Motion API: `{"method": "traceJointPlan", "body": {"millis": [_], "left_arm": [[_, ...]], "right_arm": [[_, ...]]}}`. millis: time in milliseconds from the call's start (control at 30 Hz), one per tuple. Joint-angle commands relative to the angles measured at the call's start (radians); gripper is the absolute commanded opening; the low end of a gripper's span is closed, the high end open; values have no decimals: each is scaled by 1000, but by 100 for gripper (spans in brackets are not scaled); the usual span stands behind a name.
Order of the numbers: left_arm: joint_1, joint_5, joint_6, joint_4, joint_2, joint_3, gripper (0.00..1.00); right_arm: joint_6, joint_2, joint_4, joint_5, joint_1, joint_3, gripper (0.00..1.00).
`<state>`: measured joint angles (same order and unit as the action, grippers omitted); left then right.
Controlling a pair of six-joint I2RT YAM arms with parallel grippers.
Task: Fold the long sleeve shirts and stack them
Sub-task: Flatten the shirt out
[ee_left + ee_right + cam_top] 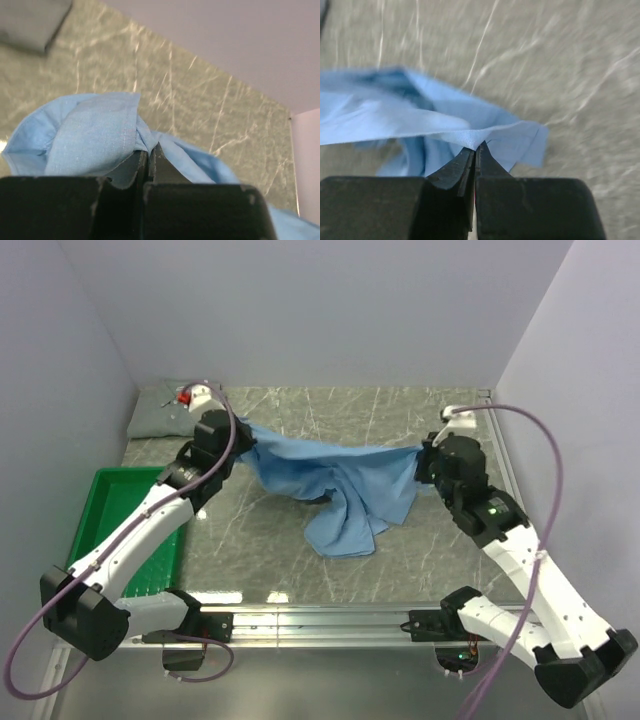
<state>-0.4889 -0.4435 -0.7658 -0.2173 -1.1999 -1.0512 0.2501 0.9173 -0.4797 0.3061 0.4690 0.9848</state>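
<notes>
Both the left gripper and the right gripper pinch opposite edges of the light blue cloth shirt, stretching it above the grey marbled counter, probably to spread it flat for folding.

The shirt hung across the middle of the table. Its left end was pinched in the left gripper, its right end in the right gripper, and both ends were up off the surface. Between them the middle sagged forward and down, the lowest folds lying on the table about midway. In the far left corner lay a folded grey cloth, flat on the table, left of and behind the left gripper. In front of it, along the left edge, sat the tray, with the left arm crossing above it. A rail ran along the near edge.
</notes>
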Motion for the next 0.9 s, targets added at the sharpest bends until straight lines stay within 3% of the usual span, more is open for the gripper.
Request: {"method": "traceJointPlan", "body": {"millis": [0, 267, 667, 867], "left_arm": [[-5, -52, 152, -36, 20, -156, 0], [-23, -50, 284, -80, 0, -472, 0], [-134, -67, 361, -114, 121, -673, 1], [-148, 12, 401, -201, 102, -912, 1]], "right_arm": [[-47, -18, -39, 204, 2, 141, 0], [-184, 3, 6, 332, -12, 342, 0], [-342, -92, 81, 252, -15, 495, 0], [-388, -107, 85, 234, -15, 578, 0]]}}
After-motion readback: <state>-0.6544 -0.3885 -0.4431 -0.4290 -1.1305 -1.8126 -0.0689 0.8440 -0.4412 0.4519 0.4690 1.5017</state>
